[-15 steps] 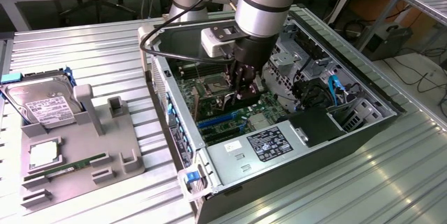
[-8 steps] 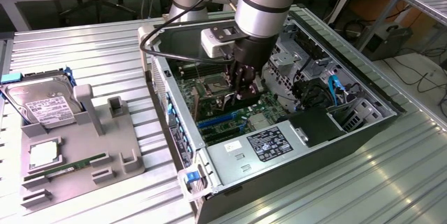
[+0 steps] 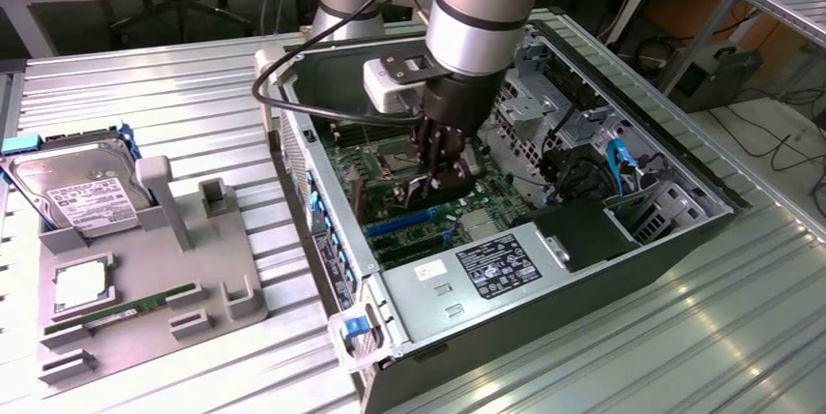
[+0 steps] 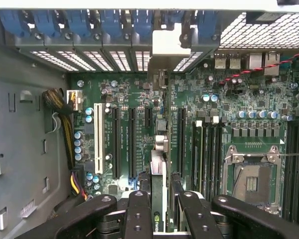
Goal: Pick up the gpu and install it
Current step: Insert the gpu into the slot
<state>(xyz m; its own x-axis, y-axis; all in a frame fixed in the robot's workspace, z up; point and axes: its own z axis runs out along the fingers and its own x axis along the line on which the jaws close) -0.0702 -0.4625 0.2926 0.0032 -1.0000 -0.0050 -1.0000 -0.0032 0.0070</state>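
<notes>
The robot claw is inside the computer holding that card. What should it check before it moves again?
1. Claw gripping the gpu: ok, card pinched between its fingers.
2. Gpu inside the computer case, above the motherboard: ok.
3. Silver bracket at the case's back openings: ok.
4. Card running parallel to the black slots: ok.
5. Card pushed fully into a slot: cannot tell.
6. Yellow-black cable bundle apart from the card: ok.

Your arm (image 3: 478,8) is a silver-grey tube with a dark band. Behind the fingers (image 4: 138,214), a pale box (image 3: 391,80) trails a looping black cable (image 3: 259,85). Your gripper (image 4: 160,195) is black, its bars dotted with round screws.
</notes>
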